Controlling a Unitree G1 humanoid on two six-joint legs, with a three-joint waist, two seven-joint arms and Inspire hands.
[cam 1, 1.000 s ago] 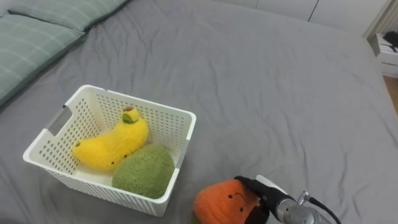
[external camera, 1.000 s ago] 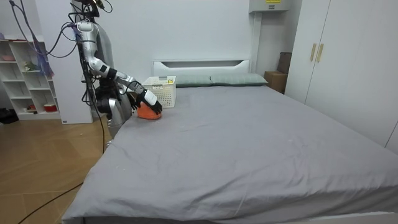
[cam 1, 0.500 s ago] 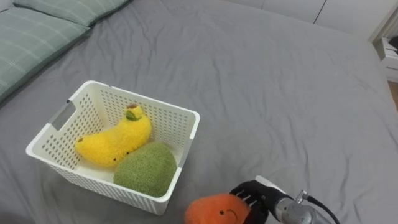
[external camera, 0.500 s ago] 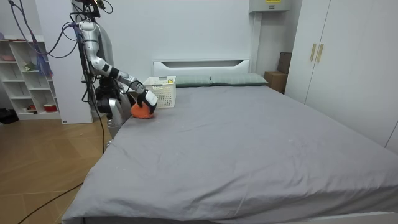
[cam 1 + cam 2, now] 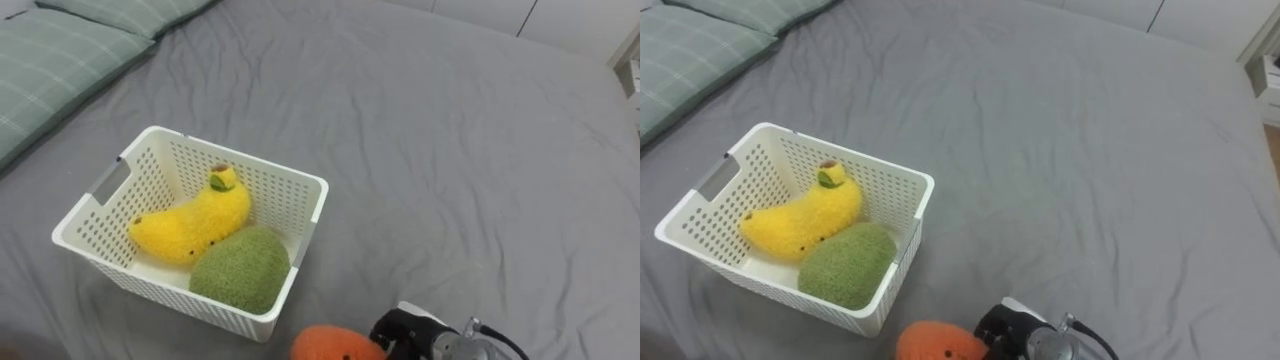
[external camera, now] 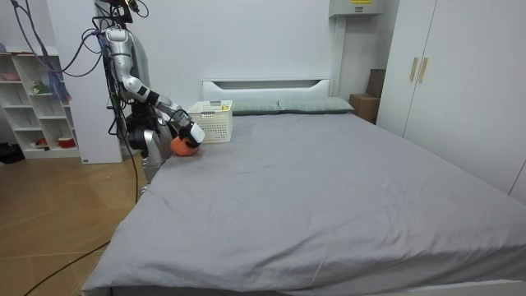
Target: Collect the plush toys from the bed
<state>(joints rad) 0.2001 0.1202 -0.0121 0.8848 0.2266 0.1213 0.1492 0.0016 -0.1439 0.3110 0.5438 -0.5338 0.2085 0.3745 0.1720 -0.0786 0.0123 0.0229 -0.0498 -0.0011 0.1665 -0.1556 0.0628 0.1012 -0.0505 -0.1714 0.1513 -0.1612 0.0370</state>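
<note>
A white lattice basket (image 5: 240, 155) stands on the grey bed and holds a yellow banana plush (image 5: 190, 222) and a green round plush (image 5: 240, 270). At the bottom edge of the eye views, just right of the basket's near corner, is an orange plush toy (image 5: 330, 345). My right hand (image 5: 408, 332) is at its right side, fingers curled onto it. In the room view the orange toy (image 6: 182, 145) rests on the bed at my right hand (image 6: 195, 134), near the bed's edge in front of the basket (image 6: 215, 121).
Green checked pillows (image 5: 60, 50) lie at the head of the bed, left of the basket. Wide grey sheet (image 5: 450, 150) stretches to the right. I stand at the bedside near the white headboard (image 6: 267, 86); a wardrobe (image 6: 444, 74) is across the bed.
My right hand's fingers have curled onto the orange toy and drawn it toward me, to the bed's edge. The eye views have shifted slightly.
</note>
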